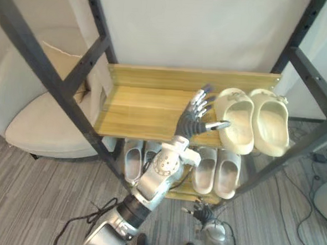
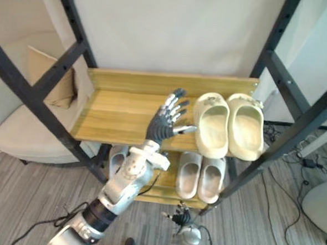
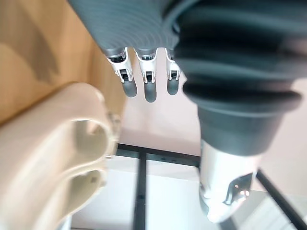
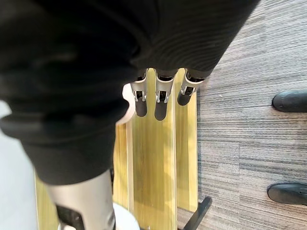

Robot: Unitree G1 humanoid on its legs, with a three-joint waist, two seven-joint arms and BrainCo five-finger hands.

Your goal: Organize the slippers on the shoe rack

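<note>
A pair of cream slippers, left (image 1: 237,120) and right (image 1: 271,121), lies side by side at the right end of the wooden shelf (image 1: 136,107), toes toward the wall. My left hand (image 1: 194,116) hovers over the shelf just left of them, open with straight fingers. Its thumb points at the near slipper's side, and I cannot tell whether it touches. In the left wrist view that cream slipper (image 3: 53,158) lies beside the fingers (image 3: 149,81), and nothing is held. My right hand (image 1: 202,212) hangs low in front of the rack, open and holding nothing.
On the lower shelf stand a pale slipper pair (image 1: 216,171) at the right and another pair (image 1: 133,159) at the left. Dark metal rack posts (image 1: 49,76) slant across the left and right. A cream armchair (image 1: 36,120) stands left of the rack. The upper shelf's left half is bare wood.
</note>
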